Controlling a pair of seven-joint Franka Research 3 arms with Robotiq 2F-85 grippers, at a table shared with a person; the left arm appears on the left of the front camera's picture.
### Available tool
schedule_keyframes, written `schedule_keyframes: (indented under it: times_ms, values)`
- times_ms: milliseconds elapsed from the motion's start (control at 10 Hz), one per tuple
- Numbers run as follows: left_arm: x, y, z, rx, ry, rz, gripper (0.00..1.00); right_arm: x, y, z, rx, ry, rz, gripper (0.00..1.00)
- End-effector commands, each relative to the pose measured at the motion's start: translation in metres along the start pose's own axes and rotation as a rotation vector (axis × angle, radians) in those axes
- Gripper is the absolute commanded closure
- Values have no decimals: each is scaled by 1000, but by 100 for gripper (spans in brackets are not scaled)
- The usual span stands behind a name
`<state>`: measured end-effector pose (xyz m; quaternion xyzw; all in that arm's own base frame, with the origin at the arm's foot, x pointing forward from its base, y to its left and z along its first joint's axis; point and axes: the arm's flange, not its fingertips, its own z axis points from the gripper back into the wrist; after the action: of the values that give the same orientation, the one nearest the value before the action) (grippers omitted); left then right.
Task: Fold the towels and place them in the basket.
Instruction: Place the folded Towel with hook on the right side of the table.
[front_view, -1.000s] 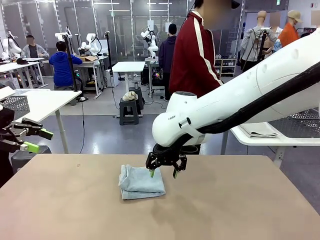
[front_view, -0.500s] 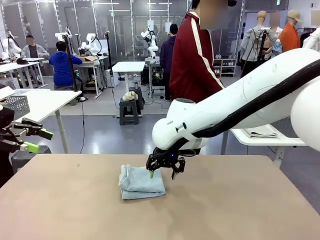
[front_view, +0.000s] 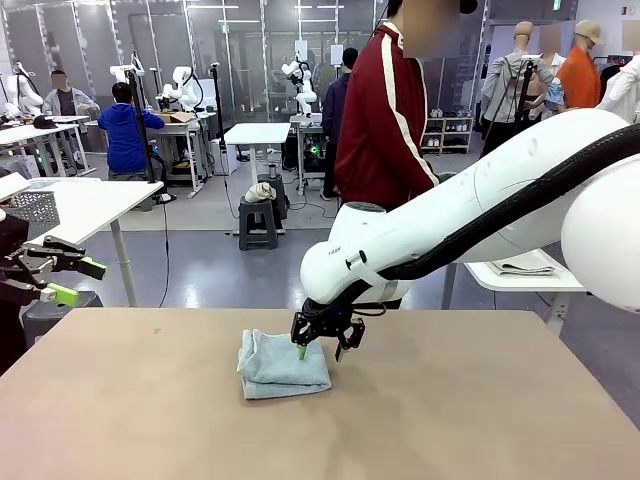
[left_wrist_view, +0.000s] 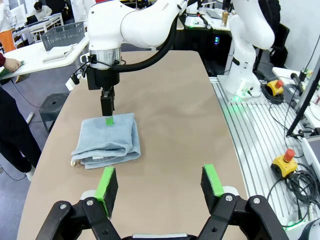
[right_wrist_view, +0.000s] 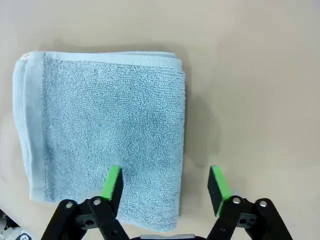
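Right gripper (right_wrist_view: 165, 181) hangs open astride the folded towel's (right_wrist_view: 100, 125) edge; left gripper (left_wrist_view: 159, 181) gapes wide, well apart.

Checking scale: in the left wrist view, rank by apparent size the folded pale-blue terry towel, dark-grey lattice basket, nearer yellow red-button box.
Folded pale-blue terry towel
Dark-grey lattice basket, farther off
Nearer yellow red-button box, slightly smaller
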<state>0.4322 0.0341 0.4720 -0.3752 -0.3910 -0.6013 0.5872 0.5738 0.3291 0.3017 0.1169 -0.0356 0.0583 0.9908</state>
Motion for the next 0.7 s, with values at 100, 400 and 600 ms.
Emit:
schedule_keyframes:
  times_ms: [100, 400, 600]
  values:
    - [2, -3, 1, -2, -17, -11, 15, 6, -2, -5, -2, -30, 33, 20]
    - [2, -3, 1, -2, -17, -11, 15, 6, -2, -5, 8, -15, 36, 40]
    - [2, -3, 1, -2, -17, -11, 15, 6, -3, -6, 18, -11, 33, 42]
